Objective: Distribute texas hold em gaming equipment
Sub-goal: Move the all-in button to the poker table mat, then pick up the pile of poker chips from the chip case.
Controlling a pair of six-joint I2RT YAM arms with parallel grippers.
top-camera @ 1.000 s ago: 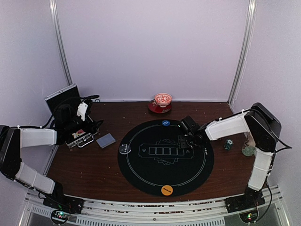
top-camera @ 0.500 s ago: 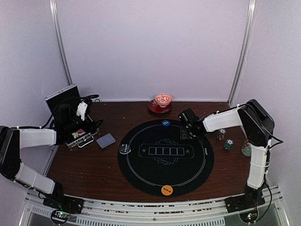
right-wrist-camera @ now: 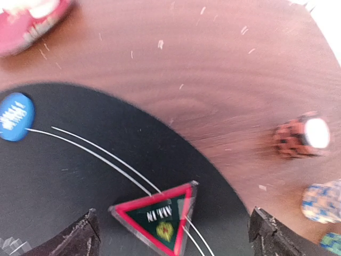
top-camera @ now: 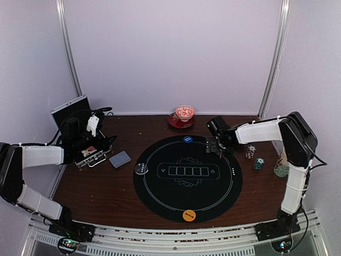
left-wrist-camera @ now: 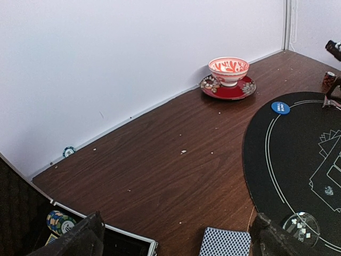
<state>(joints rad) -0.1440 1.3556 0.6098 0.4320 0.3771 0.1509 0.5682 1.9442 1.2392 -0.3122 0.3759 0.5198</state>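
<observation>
Three larger marker discs sit on the round black mat (top-camera: pixel 160 197): a blue disc (top-camera: pixel 187 140) at its far edge, an orange disc (top-camera: pixel 189 215) at its near edge and a pale, see-through disc (top-camera: pixel 141 169) at its left edge. A triangular green-and-red marker (right-wrist-camera: pixel 158 218) lies flat on the mat's far right part, across the white line. It lies between the fingers of the right gripper (right-wrist-camera: pixel 173 240), whose jaws stand wide apart with a gap on either side of the marker and grip nothing.

Just off the mat to the right, on the brown table (top-camera: pixel 122 192), stand small chip stacks: a reddish stack (top-camera: pixel 250 152) and, nearer the front, a teal stack (top-camera: pixel 259 164). The right wrist view is blurred, so their finer markings cannot be told.

A deck of grey-blue-backed cards (top-camera: pixel 120 159) lies on the table left of the mat. It is just beside an open silver-edged case (top-camera: pixel 90 156) that holds a blue-and-yellow chip stack (left-wrist-camera: pixel 59 221). One lone chip (left-wrist-camera: pixel 68 152) lies at the foot of the back wall.

Over the case's edge hangs the left gripper (left-wrist-camera: pixel 176 242), its jaws spread wide with nothing between them. A red-and-white bowl (top-camera: pixel 185 112) stands on a red saucer (top-camera: pixel 176 122) at the back of the table, off the mat and just beyond the blue disc.
</observation>
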